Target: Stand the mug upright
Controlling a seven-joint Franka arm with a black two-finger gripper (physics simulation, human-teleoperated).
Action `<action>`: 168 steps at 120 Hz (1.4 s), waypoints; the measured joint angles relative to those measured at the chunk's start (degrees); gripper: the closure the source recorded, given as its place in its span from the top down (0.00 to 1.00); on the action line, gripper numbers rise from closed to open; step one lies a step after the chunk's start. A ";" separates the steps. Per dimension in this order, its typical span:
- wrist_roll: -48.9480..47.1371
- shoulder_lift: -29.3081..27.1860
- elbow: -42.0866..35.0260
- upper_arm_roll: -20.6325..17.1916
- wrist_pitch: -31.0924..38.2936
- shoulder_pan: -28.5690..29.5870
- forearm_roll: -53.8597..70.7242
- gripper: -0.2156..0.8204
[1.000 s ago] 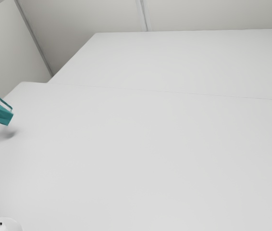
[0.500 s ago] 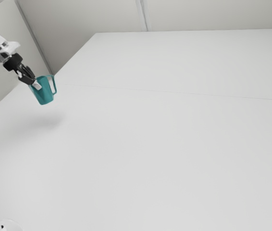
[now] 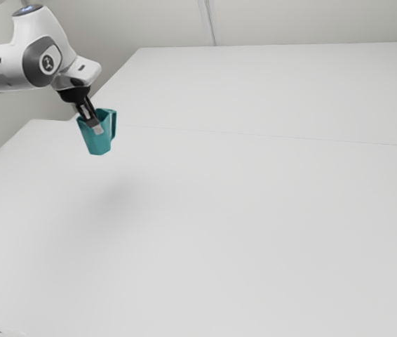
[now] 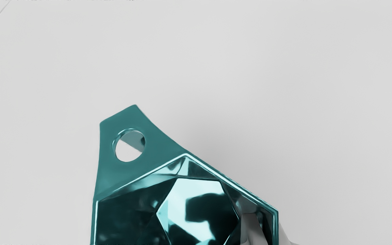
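Mug (image 3: 100,144) farther toward the exterior view's right, below the hand (image 3: 97,128), wall (image 4: 275,226) in its pinch

Glossy teal mug (image 3: 97,140) (almost metallic inside), above a smooth matt white table (image 3: 240,225).

I hold the glossy teal mug (image 3: 99,144) by its wall in my claw (image 3: 97,129), raised above the desk (image 3: 240,232): faceted, angular-rimmed, its handle (image 4: 117,119) pierced, mouth up, slightly tilted.
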 joint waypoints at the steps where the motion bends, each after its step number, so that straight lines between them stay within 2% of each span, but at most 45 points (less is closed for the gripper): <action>1: -0.17 -0.26 -0.45 0.07 0.27 -0.12 -0.12 0.03; 30: -4.18 -10.39 -14.47 -0.15 7.64 -1.11 -3.33 0.03; 86: -7.42 -22.18 -32.80 -3.24 18.13 -0.44 -12.76 0.03; 116: -7.51 -24.90 -39.71 -5.65 24.85 -0.86 -14.88 0.03; 168: -6.81 -25.12 -45.59 -8.16 34.88 -1.44 -19.72 0.03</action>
